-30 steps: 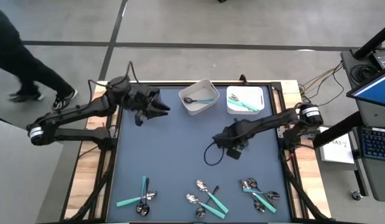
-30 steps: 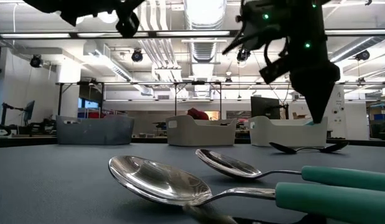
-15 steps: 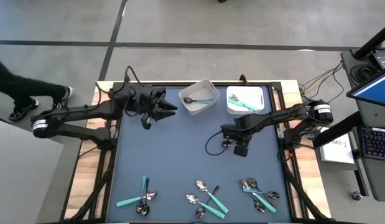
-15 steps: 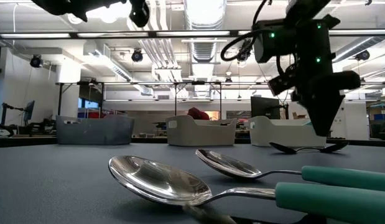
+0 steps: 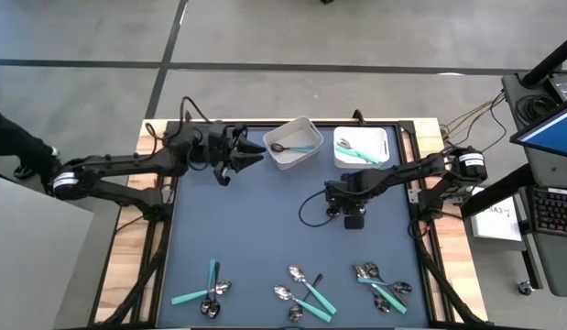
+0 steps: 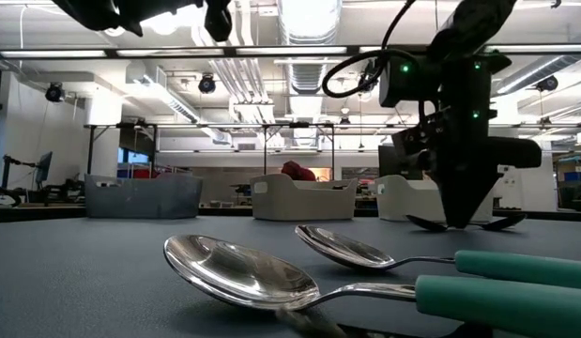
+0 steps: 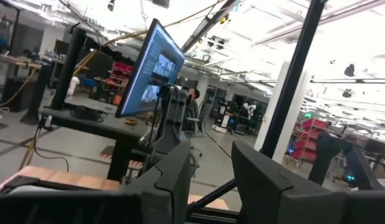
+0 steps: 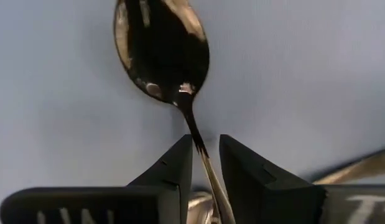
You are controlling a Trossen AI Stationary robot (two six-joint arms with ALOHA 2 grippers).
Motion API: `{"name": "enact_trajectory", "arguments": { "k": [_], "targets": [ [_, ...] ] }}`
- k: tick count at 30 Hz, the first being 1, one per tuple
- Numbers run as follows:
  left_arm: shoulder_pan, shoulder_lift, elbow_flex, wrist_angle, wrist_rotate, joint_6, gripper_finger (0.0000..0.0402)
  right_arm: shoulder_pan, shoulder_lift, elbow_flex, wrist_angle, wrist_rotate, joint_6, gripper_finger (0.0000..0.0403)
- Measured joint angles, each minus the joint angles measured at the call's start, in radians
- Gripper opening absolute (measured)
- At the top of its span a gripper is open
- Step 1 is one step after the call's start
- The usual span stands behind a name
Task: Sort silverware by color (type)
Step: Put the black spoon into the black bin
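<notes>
My right gripper [image 5: 353,218] [image 8: 206,140] points down at the mid-right of the table, open. Its fingers stand on either side of the neck of a dark spoon [image 8: 161,53] [image 6: 431,223] lying flat on the mat. My left gripper [image 5: 254,154] [image 7: 211,149] hangs open and empty above the table, beside the left white bin [image 5: 288,161]. More silverware lies in three small heaps [image 5: 210,289] [image 5: 303,293] [image 5: 382,286] along the near edge, with teal handles and shiny heads. Both white bins hold utensils. My right gripper comes at the dark spoon from above, one finger [image 8: 176,165] on each side of its thin neck [image 8: 191,121], just behind the bowl. The spoon lies flat on the table. Whether either finger touches the neck, I cannot tell.
The right white bin [image 5: 385,137] holds teal-handled pieces. Another shiny handle [image 8: 357,163] lies close to my right gripper. A grey bin [image 6: 140,197] shows at the far side in the low view. A person's leg [image 5: 13,137] is beside the table's left.
My right gripper has come down toward the table onto the dark spoon and has rolled about its own axis. My left gripper has moved toward the table's right, closer to the left white bin, and has tipped upward.
</notes>
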Motion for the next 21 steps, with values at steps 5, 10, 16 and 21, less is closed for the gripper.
{"name": "enact_trajectory", "arguments": {
  "k": [5, 10, 16, 21],
  "targets": [
    [-0.011, 0.036, 0.000, 0.017, -0.010, -0.032, 0.0101, -0.001, -0.001, -0.027, 0.048, -0.001, -0.009, 0.0052],
    [-0.029, 0.073, 0.000, 0.099, -0.010, -0.032, 0.0101, -0.001, -0.003, -0.039, 0.059, -0.006, -0.008, 0.0031],
    [-0.050, 0.110, 0.000, 0.253, -0.010, -0.032, 0.0100, -0.001, -0.002, -0.040, 0.059, -0.025, 0.033, 0.0012],
    [-0.064, 0.116, 0.000, 0.324, -0.010, -0.032, 0.0100, -0.001, -0.014, -0.042, 0.059, -0.029, 0.092, 0.0010]
  ]
}}
